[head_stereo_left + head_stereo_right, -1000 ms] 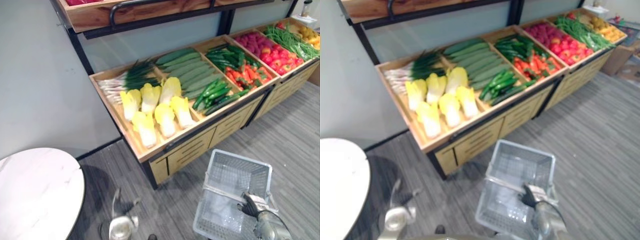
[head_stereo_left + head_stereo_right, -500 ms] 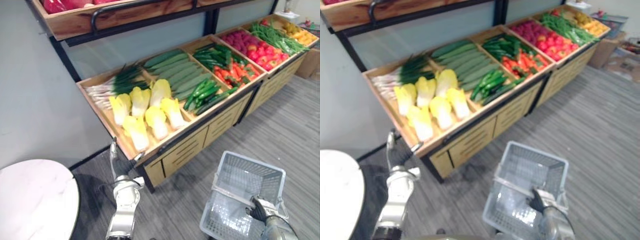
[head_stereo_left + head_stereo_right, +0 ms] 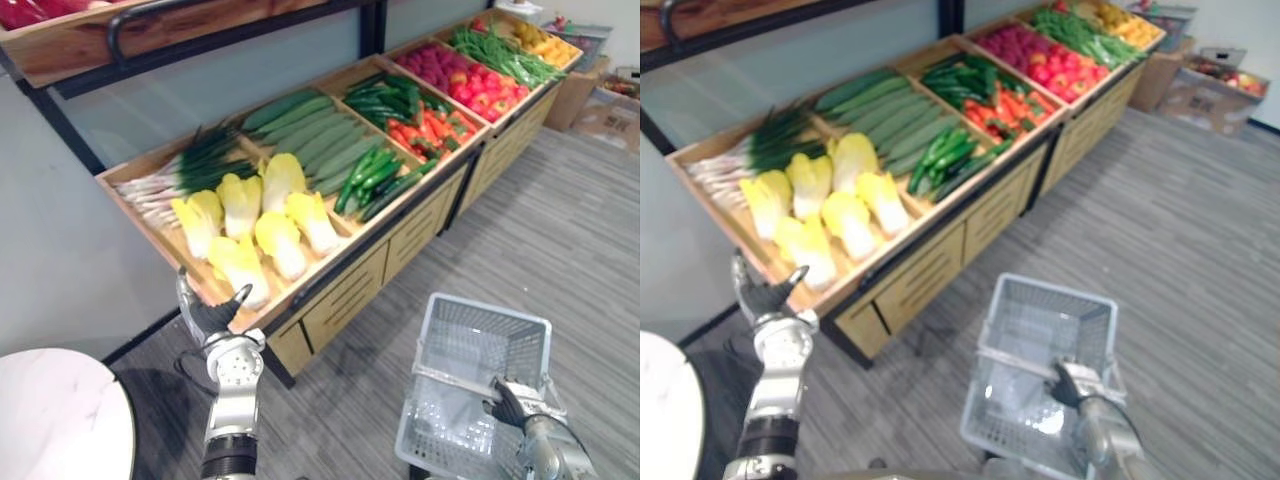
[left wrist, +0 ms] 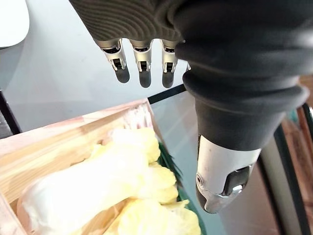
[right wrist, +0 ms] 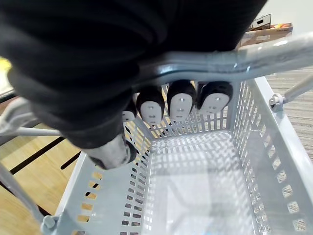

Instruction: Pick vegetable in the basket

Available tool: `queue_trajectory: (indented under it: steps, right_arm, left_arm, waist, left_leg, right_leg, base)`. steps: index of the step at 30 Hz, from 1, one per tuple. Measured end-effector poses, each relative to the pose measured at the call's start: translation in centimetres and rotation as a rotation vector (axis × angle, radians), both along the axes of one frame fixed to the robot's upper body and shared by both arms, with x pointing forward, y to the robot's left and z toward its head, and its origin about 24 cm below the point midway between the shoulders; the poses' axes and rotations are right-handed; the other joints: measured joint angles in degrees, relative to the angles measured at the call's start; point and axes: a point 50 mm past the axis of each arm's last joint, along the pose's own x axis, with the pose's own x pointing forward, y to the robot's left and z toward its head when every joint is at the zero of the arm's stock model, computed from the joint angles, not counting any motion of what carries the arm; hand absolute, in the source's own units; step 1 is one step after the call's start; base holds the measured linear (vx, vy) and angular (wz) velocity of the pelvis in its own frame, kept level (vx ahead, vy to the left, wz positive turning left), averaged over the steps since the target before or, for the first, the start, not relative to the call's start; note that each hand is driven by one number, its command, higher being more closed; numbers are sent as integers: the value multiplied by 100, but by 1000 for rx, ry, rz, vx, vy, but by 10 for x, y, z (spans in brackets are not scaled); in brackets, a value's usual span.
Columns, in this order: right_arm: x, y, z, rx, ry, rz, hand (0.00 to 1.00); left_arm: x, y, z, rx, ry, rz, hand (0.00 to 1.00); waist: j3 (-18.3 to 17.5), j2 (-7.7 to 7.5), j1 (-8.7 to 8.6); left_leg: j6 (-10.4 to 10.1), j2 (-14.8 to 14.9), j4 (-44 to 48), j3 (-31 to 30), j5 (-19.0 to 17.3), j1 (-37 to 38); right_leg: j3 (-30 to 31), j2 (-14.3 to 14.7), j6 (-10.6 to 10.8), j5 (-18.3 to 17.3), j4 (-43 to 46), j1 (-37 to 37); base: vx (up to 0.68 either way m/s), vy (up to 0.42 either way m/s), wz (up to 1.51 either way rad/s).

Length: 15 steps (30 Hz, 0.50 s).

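Yellow-white napa cabbages (image 3: 255,225) lie in the left wooden crate of the vegetable stand. My left hand (image 3: 212,318) is raised at that crate's front left corner, open, fingers straight and thumb spread. The left wrist view has its fingers (image 4: 142,68) pointing past the nearest cabbage (image 4: 93,188), not touching it. A grey plastic basket (image 3: 488,310) hangs low at the right, with nothing in it. My right hand (image 3: 508,402) is shut on the basket's handle (image 5: 220,61), its fingers (image 5: 181,103) curled under the bar.
Green onions (image 3: 185,165) lie behind the cabbages, then cucumbers (image 3: 310,140), green peppers (image 3: 375,175) and red peppers (image 3: 430,125) further right. A wooden shelf (image 3: 90,45) overhangs the stand. A round white table (image 3: 55,420) stands at the lower left. Cardboard boxes (image 3: 610,100) sit far right.
The camera has shifted. My left hand has risen from lower down beside the stand to the front edge of the cabbage crate. My right hand still holds the basket handle.
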Motion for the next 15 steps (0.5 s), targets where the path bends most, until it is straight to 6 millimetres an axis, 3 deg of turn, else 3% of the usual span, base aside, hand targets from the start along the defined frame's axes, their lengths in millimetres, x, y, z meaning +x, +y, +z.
queue_trajectory:
  steps: [4,15]
  right_arm:
    - [4,-4,5,-20,-14,16,100]
    - [8,2,8,-29,-23,96,100]
  left_arm:
    - [5,13,-7,-26,38,79,0]
    - [9,45,-19,-32,147,199,0]
  waist:
    - [14,-23,-128]
    - [87,-121,-170]
  left_leg:
    - [-20,16,-2,79,-20,5]
    - [-80,98,8,453,-75,-2]
  right_leg:
    - [68,25,-3,3,2,-57]
    - [369,141,-56,71,7,-296]
  base:
    - [20,-7,-11]
    - [5,-16,-18]
